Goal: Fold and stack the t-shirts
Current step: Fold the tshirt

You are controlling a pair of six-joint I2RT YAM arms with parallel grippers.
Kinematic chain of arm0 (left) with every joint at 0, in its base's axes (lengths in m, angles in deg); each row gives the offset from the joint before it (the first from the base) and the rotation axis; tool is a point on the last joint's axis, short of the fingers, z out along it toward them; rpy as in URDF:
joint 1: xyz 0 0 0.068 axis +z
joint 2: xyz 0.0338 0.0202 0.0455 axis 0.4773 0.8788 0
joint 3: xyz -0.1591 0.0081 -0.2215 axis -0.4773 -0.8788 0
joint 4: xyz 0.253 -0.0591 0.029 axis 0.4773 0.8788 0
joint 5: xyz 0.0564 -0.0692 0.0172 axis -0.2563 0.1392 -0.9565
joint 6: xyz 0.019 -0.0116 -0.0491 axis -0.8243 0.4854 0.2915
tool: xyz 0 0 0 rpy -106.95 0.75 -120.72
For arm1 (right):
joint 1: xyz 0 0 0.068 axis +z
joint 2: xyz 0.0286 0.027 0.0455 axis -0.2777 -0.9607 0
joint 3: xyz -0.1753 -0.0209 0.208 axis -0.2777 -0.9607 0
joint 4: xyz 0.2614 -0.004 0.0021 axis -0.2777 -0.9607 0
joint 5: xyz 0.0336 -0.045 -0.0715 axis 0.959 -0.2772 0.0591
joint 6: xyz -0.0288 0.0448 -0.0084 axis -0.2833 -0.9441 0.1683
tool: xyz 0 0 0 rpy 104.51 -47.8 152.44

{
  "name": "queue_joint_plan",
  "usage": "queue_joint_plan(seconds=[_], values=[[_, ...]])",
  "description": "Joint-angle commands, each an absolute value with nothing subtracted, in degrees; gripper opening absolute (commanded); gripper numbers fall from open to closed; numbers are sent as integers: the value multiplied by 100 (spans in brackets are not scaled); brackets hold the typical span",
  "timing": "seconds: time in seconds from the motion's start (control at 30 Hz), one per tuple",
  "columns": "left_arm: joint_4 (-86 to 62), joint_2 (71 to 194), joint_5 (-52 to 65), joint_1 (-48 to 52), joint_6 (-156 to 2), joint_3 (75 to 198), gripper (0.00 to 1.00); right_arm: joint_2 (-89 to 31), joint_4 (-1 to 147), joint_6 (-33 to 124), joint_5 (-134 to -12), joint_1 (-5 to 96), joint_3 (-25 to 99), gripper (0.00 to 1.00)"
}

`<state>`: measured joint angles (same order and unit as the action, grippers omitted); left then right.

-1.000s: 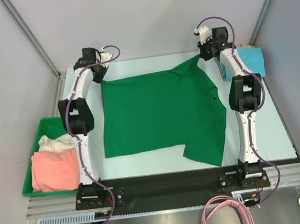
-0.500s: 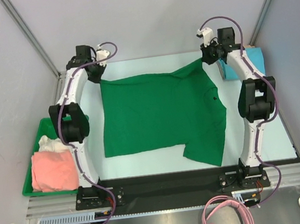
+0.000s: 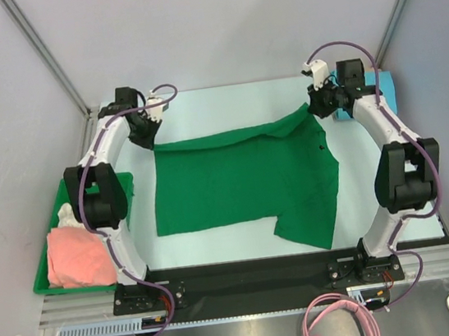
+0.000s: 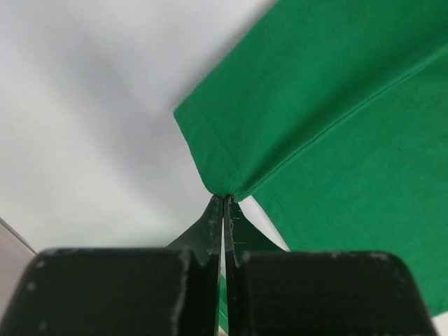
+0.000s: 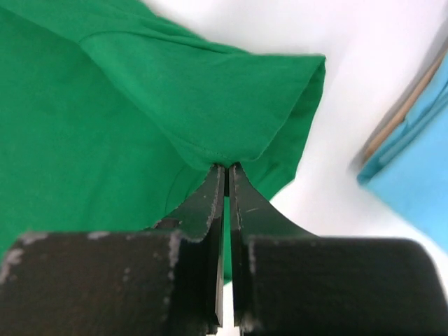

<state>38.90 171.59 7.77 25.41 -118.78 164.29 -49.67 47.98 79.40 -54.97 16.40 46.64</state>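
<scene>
Since a second ago your left end effector (image 4: 223,198) and right end effector (image 5: 226,166) have both pulled back toward the bases, dragging the far edge of the green t-shirt (image 3: 243,182) with them. The left is pinched tight on the shirt's far left corner, the right clamped on its far right sleeve. The rest lies flat on the desk (image 3: 224,102). A folded blue shirt (image 3: 387,93) sits right of the green t-shirt, and a green bin (image 3: 39,279) holding a pink shirt (image 3: 79,257) sits left of it.
</scene>
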Motion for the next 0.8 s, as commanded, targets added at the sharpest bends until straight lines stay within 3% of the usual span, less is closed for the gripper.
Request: queue_joint_plan(seconds=[0.0,0.77], values=[[3845,16636,962,2534,-12010,16017,0,-4402,5064,7932,-5410,1490,4167,0],[3520,16460,742,2701,-12177,14943,1,-3275,4634,7642,-5129,1858,2970,0]])
